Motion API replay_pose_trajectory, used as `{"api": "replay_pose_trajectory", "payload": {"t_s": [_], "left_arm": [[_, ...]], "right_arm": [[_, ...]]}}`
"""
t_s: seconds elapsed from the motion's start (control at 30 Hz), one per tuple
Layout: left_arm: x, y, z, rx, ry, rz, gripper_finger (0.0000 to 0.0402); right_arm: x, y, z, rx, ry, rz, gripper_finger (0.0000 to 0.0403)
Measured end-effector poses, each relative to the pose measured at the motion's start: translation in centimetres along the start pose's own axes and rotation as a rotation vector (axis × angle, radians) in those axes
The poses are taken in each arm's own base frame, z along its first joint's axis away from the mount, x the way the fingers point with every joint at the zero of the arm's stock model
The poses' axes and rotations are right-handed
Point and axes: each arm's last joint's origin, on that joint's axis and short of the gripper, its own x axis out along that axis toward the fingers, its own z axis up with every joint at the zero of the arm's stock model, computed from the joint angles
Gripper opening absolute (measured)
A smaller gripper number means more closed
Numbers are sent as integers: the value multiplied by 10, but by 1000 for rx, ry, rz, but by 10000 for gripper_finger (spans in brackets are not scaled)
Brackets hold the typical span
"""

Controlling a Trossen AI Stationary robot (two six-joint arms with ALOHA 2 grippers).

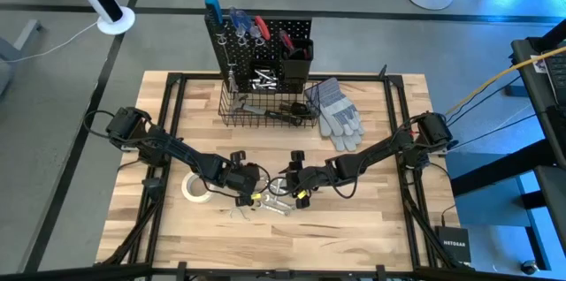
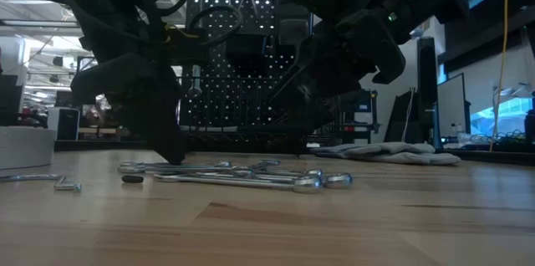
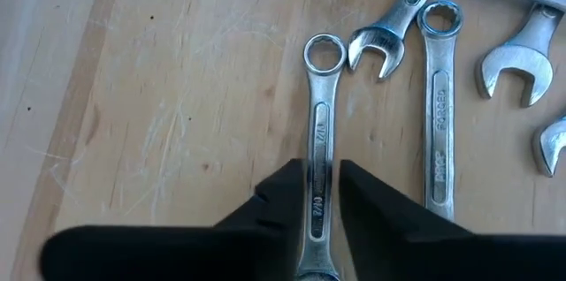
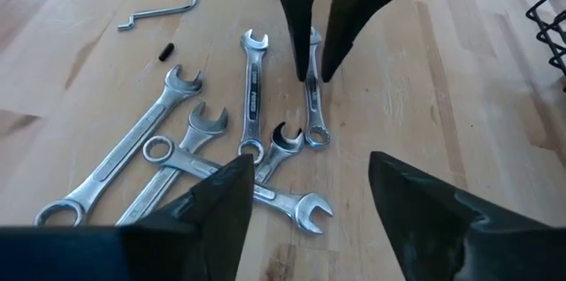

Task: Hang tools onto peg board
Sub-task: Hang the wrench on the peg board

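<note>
In the low view the dark bulk of both arms blocks most of the scene, so the wrenches (image 2: 242, 174) show only as a thin silver line on the tabletop (image 2: 267, 224), and how many there are cannot be counted from there. The high view shows them as a small bright cluster between the two arms, too small to sort out.

The left end effector (image 3: 324, 194) stands over one small wrench (image 3: 320, 140), its two dark fingers (image 3: 287, 194) set a narrow way apart with the shaft running between them. The wrench lies flat on the wood, its ring end pointing away and its other end cut off by the frame edge. Whether the fingers press the shaft or only straddle it cannot be told.

The right end effector (image 4: 305, 188) hovers just beside the pile with its fingers spread wide and nothing between them. Past it lie the spread wrenches, a loose silver hook (image 4: 164, 3) and a tiny black bit (image 4: 164, 50).

A white tape roll (image 1: 195, 186) sits near the left arm. Farther back stand grey gloves (image 1: 336, 111), a wire basket (image 1: 265, 109) and the upright peg board (image 1: 261, 38), whose hung tools are hard to make out.
</note>
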Motion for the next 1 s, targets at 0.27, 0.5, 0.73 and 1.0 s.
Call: {"api": "replay_pose_trajectory", "payload": {"t_s": [0.27, 0.5, 0.73, 1.0], "left_arm": [[-20, 0, 7, 20, 32, -22, 111], [-44, -1, -3, 68, -49, 39, 98], [-46, 10, -53, 51, -130, 66, 90], [-63, 27, -70, -73, -280, -28, 88]], "right_arm": [[0, -1, 5, 17, -44, -34, 232], [4, -21, 9, 217, -103, -42, 225], [32, -31, 13, 299, -32, 1, 155], [69, -29, 22, 235, 176, 4, 70]]}}
